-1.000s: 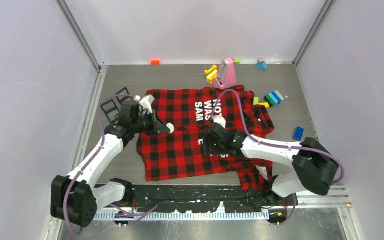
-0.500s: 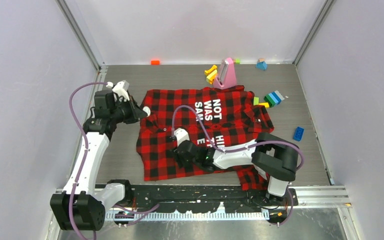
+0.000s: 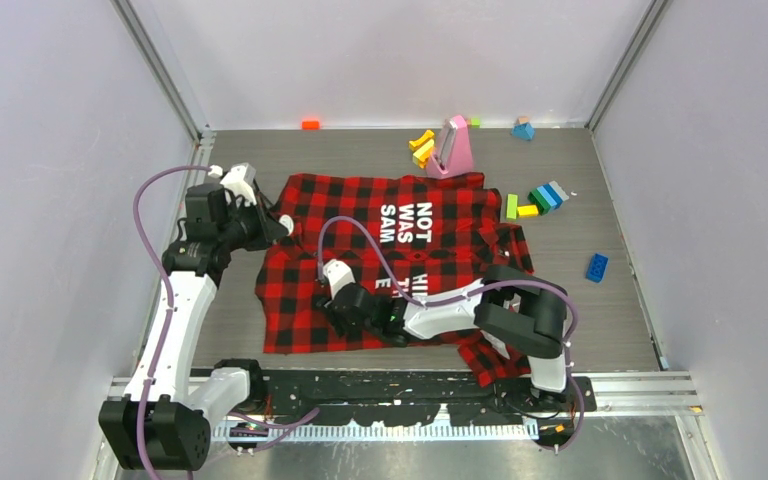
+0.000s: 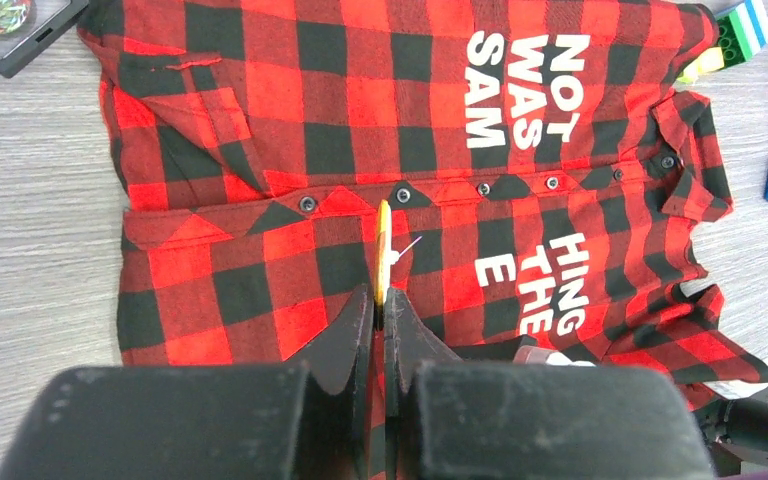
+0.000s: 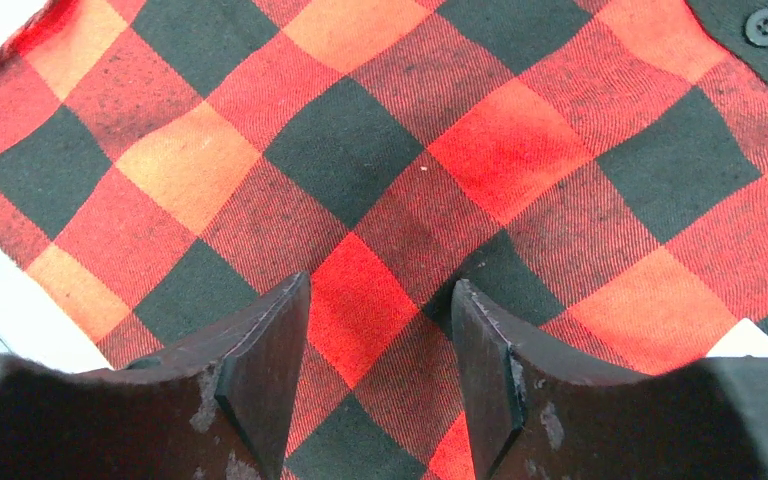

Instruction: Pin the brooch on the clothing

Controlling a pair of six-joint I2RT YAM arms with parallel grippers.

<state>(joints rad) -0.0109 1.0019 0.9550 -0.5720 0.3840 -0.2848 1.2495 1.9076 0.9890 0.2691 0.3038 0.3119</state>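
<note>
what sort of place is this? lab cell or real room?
Most likely a lab test cell: blank walls on aluminium frame rails box in the table, and toy blocks lie scattered round the shirt as props.

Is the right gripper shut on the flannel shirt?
No: the right gripper stands open over the flannel shirt, with flat fabric showing between its fingers.
</note>
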